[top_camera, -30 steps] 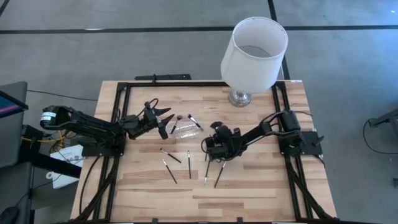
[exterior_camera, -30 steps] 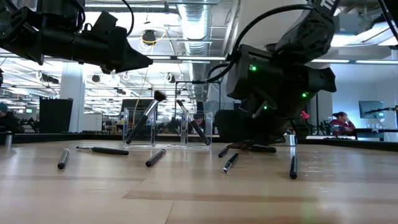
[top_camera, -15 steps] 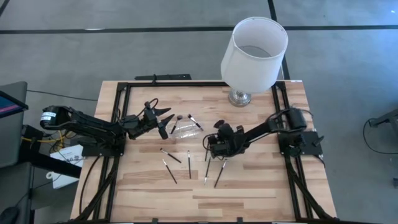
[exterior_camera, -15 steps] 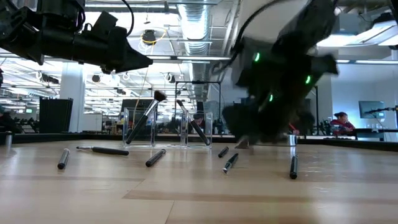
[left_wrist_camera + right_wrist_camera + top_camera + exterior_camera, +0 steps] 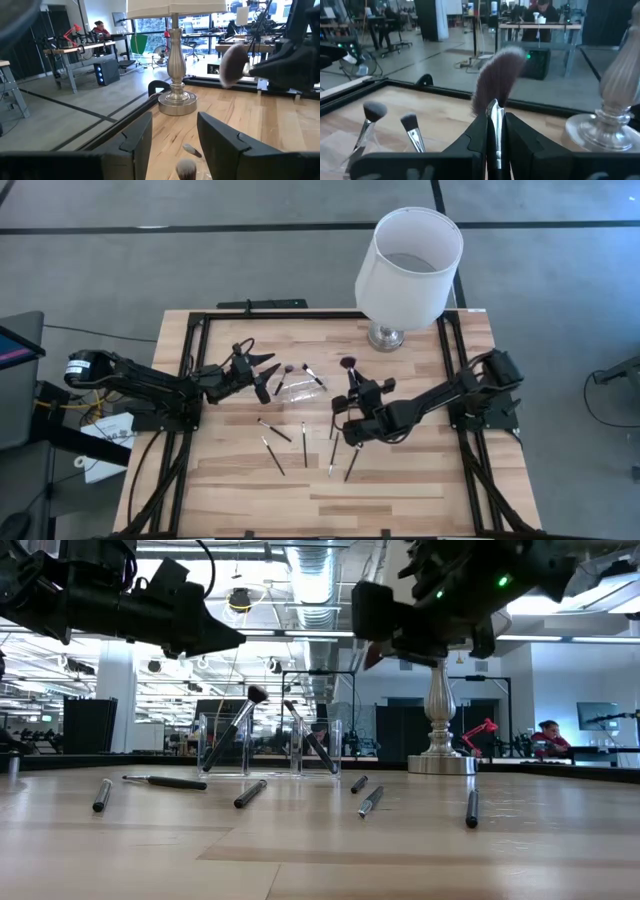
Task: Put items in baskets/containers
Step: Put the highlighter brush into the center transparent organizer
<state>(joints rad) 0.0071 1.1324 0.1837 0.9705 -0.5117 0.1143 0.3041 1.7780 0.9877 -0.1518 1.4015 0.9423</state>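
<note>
The right gripper has risen from the pale wood-plank table since a second ago, its dark fingers clamped on the silver ferrule of a fluffy-headed brush, head toward the far edge. The clear plastic cup sits just beside it, nearer the far edge than the near, with two brushes leaning inside. Six thin dark-handled brushes lie scattered mid-table. The left gripper hovers unmoved by the cup, fingers apart, holding nothing. A white-shaded lamp stands at the far edge.
</note>
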